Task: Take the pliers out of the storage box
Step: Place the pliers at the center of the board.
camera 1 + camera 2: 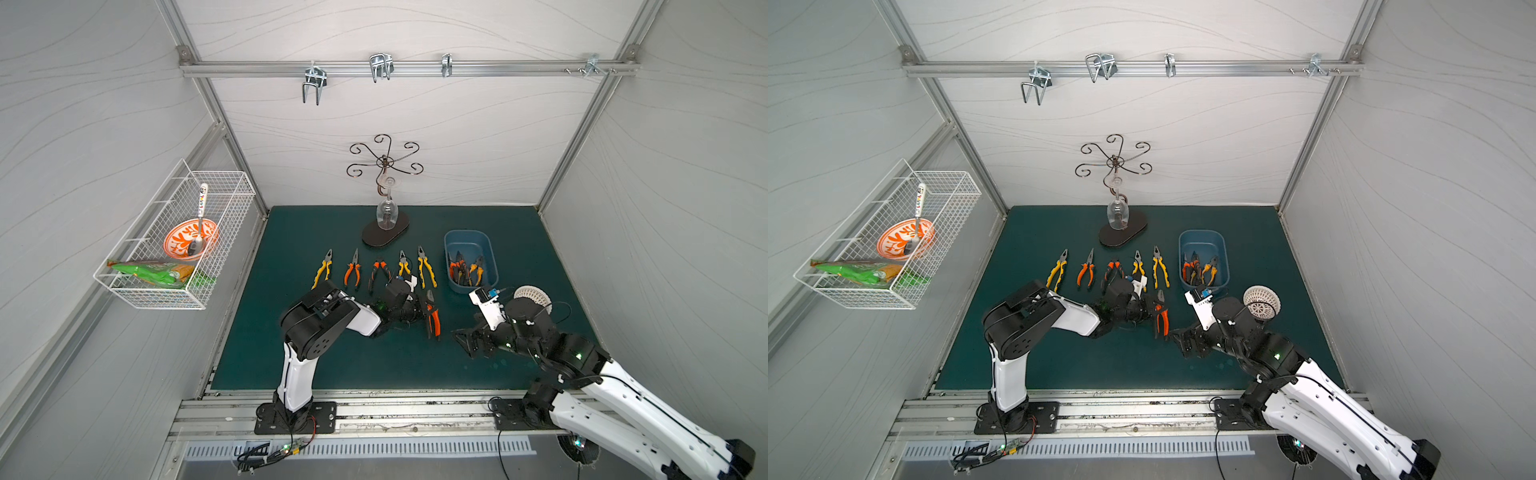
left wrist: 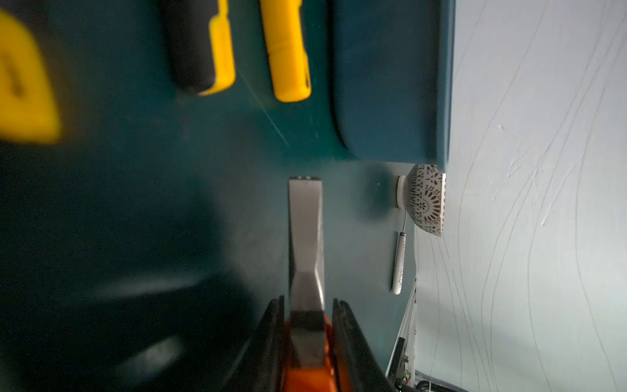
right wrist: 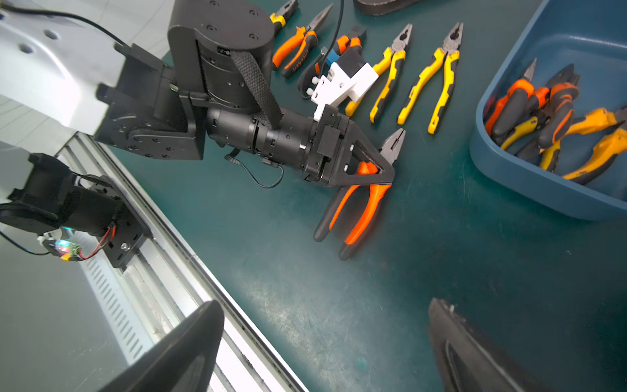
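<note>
**Pair six going down; box not yet empty**

Step in hand, as I read it: set-down. The left fingers (image 3: 386,169) are clamped near the pivot of the held pliers (image 3: 361,207), an orange-and-black pair. It sits low over the tabletop (image 3: 424,271), at 5 o'clock from the row (image 1: 376,270) of five laid-out pairs. I cannot tell whether it touches the surface.

The right fingers (image 1: 462,341) are spread wide and empty, at 4 o'clock from that pair. The storage box (image 3: 529,183) is at 1 o'clock, with several boxed pliers (image 3: 549,112) piled together inside.

Next: release and back clear of the handles, then single one tool out of the tangle.

Writing: there is lettering on one orange handle, but it is too small to read.
</note>
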Robot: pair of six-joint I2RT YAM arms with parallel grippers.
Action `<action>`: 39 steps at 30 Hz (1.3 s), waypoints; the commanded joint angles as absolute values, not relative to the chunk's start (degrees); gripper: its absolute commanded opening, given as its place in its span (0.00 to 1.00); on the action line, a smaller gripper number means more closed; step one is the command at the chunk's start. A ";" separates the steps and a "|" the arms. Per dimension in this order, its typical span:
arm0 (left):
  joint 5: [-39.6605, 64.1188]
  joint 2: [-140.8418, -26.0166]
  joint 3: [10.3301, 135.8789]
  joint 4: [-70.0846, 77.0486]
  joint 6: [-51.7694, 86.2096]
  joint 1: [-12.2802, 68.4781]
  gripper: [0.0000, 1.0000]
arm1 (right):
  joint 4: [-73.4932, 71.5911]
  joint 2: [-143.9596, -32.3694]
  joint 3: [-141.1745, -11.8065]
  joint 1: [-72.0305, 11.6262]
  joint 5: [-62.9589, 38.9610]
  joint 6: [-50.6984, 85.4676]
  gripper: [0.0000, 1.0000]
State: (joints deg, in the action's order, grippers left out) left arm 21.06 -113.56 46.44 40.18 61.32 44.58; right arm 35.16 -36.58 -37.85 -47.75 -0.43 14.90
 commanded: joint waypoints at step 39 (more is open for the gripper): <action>4.25 -85.02 44.60 10.80 35.69 44.91 1.00 | 25.07 -63.38 -49.05 -20.80 3.28 17.44 0.95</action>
